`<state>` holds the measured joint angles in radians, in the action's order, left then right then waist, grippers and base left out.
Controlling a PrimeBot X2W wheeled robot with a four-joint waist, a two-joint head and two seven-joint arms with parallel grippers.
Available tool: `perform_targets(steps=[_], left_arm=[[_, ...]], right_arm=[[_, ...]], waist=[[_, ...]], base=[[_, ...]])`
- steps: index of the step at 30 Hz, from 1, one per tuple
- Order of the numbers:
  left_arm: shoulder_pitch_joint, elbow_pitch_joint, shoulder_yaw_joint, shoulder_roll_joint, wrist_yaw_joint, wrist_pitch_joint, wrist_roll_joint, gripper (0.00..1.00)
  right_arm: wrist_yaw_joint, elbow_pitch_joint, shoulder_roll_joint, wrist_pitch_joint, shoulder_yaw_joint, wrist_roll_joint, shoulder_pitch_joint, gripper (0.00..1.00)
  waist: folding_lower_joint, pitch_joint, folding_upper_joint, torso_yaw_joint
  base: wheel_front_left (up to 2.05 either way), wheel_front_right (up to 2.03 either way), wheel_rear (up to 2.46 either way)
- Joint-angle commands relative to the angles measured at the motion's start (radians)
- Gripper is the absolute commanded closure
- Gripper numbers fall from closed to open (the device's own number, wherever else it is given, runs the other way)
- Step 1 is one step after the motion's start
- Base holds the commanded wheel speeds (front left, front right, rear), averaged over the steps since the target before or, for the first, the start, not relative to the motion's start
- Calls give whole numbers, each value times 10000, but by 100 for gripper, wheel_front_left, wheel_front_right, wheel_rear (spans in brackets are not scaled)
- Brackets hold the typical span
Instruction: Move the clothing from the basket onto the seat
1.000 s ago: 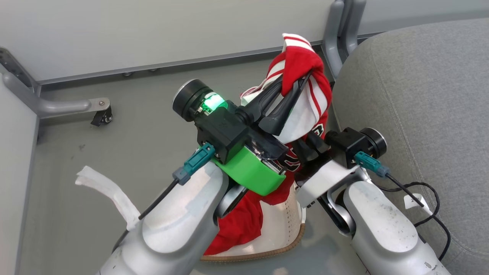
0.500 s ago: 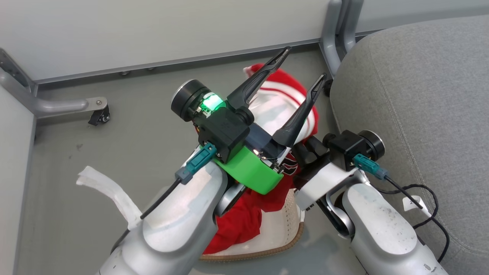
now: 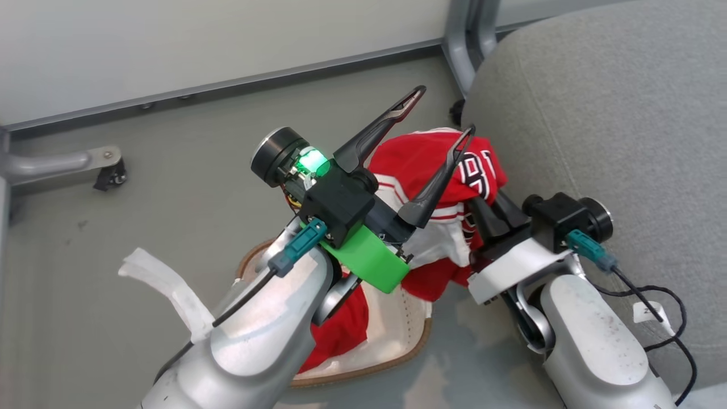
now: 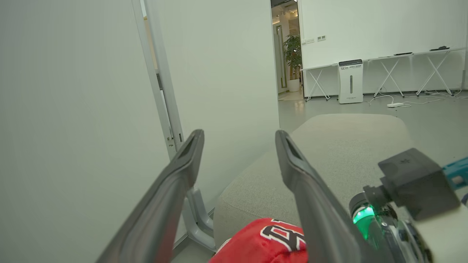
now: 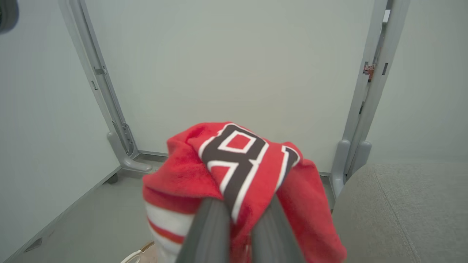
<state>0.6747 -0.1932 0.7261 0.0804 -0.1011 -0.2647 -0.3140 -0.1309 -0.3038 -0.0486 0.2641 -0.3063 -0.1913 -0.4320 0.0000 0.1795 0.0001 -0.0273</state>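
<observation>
The right gripper [image 3: 487,205] is holding the jersey [image 3: 431,165], fingers clamped on a bunched fold, the cloth hanging above the basket [image 3: 363,372] on the floor [image 3: 170,170], just beside the edge of the seat [image 3: 596,113]. The left gripper [image 3: 445,109] is hovering over it, fingers wide apart. The right arm should be lifting until the hem is clearing the rim, then swinging over the seat. The right wrist view is showing the pinch by the numeral; the head view, red cloth [image 3: 338,335] lying in the basket.
</observation>
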Motion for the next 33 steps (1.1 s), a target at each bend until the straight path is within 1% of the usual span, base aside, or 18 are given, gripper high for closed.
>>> perform_targets(steps=[1, 10, 16, 22, 27, 33], left_arm=[[-50, -34, 64, 95, -40, 7, 80, 0], [237, -152, 356, 263, -126, 7, 266, 0], [219, -289, 593, 370, -158, 7, 380, 0], [3, -390, 715, 370, -167, 7, 414, 0], [-96, -408, 681, 413, -173, 7, 453, 0], [-178, -348, 500, 531, -79, 7, 485, 0]], right_arm=[[3, 164, -33, 7, 207, 124, 151, 100], [3, 985, -30, 7, 1424, 337, 537, 100], [3, 1394, -29, 7, 2202, 395, 856, 100], [3, 1736, -29, 7, 2885, 356, 1412, 100], [3, 1965, -27, 7, 3150, 226, 1775, 100], [3, 2075, -30, 7, 3518, -131, 1332, 100]], waist=[[0, 307, -1, -508], [0, 816, -1, -1769], [0, 1033, -1, -2410], [0, 1070, -1, -2646], [0, 1100, -1, -2735], [0, 1386, -1, -2709]], base=[[0, 0, 0], [0, 0, 0], [0, 0, 0], [0, 0, 0], [0, 0, 0], [0, 0, 0]])
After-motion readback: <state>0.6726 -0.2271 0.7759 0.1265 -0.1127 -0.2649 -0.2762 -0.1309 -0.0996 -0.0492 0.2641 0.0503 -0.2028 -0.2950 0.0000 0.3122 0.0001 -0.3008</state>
